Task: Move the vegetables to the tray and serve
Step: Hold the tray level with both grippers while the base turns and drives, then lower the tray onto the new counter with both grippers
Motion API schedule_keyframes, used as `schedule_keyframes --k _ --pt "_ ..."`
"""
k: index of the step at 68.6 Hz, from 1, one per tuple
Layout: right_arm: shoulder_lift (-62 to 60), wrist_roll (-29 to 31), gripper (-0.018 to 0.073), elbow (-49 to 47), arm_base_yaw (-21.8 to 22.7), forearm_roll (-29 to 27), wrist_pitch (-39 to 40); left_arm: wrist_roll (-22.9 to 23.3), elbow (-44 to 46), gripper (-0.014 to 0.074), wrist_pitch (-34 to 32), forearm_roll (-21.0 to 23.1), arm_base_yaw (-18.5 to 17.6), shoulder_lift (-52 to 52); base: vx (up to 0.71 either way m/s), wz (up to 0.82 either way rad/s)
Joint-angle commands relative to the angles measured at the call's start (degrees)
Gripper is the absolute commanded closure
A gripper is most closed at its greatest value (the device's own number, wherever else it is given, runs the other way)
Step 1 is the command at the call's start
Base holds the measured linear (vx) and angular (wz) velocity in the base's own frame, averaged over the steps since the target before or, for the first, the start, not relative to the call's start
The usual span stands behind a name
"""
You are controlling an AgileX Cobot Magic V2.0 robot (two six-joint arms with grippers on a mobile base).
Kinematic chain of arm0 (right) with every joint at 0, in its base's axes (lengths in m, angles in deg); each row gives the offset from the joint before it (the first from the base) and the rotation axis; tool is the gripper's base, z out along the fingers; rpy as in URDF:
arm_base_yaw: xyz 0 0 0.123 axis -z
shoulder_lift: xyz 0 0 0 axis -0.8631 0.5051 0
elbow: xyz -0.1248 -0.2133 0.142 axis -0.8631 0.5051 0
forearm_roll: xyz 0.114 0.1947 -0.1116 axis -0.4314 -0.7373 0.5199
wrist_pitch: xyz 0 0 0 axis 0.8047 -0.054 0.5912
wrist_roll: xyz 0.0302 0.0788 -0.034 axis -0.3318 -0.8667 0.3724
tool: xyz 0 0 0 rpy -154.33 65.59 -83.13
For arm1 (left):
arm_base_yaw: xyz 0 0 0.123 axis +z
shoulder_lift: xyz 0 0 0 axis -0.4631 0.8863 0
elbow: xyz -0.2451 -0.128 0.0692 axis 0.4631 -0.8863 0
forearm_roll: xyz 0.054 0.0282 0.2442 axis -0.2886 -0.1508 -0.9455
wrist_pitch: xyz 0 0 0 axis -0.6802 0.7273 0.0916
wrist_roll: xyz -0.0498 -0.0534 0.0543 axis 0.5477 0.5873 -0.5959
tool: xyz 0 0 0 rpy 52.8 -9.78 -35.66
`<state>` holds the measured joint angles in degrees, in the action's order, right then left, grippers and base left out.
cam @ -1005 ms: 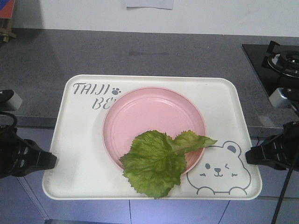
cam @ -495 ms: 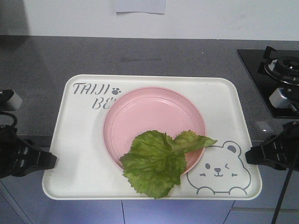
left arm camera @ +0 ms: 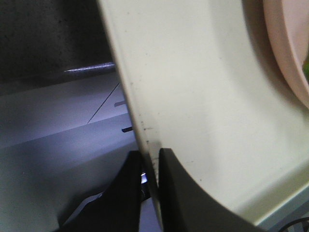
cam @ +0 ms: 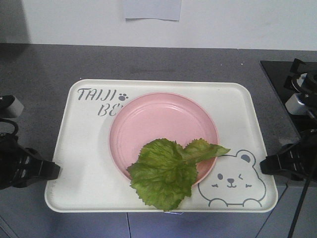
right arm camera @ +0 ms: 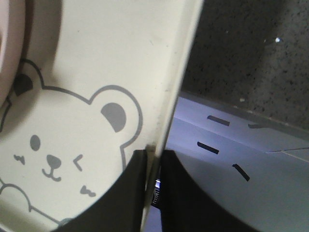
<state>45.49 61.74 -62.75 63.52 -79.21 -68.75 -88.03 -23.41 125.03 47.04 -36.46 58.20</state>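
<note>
The cream-white tray (cam: 79, 163) with grey lettering and a winking bear drawing is held up over the front edge of the grey counter. On it sits a round pink plate (cam: 158, 124). The green frilly vegetables (cam: 166, 173), one lettuce leaf, lie across the plate's near rim and onto the tray. My left gripper (cam: 52, 171) is shut on the tray's left rim (left arm camera: 140, 116), one finger on each side of it (left arm camera: 150, 162). My right gripper (cam: 265, 165) is shut on the tray's right rim (right arm camera: 174, 87), pinching it near the bear drawing (right arm camera: 153, 159).
A grey stone counter (cam: 44, 69) lies under and behind the tray. A black gas hob (cam: 297, 84) is at the far right. A white wall with a paper sheet (cam: 151, 9) stands behind. Blue-grey cabinet fronts (right arm camera: 241, 183) show below the counter edge.
The counter, wall and hob have shifted in the view while the tray and both grippers keep the same place in frame; the whole robot has moved with the tray held.
</note>
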Motion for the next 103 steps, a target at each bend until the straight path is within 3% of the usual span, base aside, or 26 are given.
schedule_keyframes --k 1,103 --pt "-1.6 2.8 0.0565 -1.5 -0.4 -5.0 -1.6 -1.4 1.7 0.0602 -1.2 5.2 -0.6 -1.4 0.14 0.03" --pt "-1.6 2.8 0.0565 -1.5 -0.4 -5.0 -1.6 -1.4 1.7 0.0602 -1.1 5.2 -0.6 -1.4 0.11 0.00"
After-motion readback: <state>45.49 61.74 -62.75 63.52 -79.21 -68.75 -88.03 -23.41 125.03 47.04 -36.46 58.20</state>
